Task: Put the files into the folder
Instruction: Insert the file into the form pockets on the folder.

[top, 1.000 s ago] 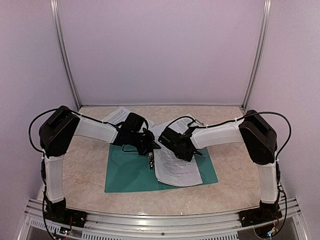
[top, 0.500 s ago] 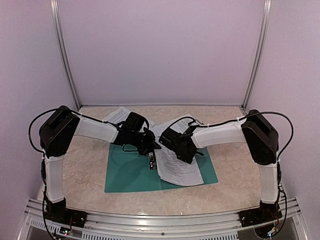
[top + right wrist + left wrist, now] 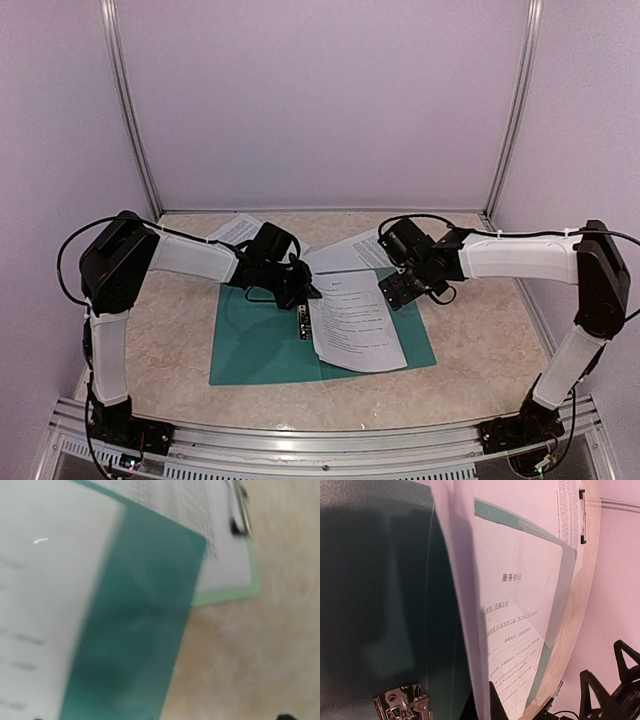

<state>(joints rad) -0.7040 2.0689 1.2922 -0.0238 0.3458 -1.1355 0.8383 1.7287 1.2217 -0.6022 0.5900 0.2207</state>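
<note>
The marbled worktop (image 3: pixel 470 350) carries the dark teal folder (image 3: pixel 260 345), which lies open and flat near the middle, between the two arms. One of the files (image 3: pixel 355 330), a white sheet of black text, rests slightly askew on the folder's right leaf, its lower corner reaching just past the near edge. More printed sheets lie behind the folder, some on a pale mint clipboard (image 3: pixel 225 592) at the folder's far right corner. The right tool (image 3: pixel 400 290) hangs over that corner with its jaws wide apart and nothing between them. The left tool (image 3: pixel 300 292) is closed tight at the sheet's upper left edge, which curls upward in the left wrist view; whether it pinches the paper cannot be told. A small silver clip (image 3: pixel 402 707) sits at the folder's spine.
</note>
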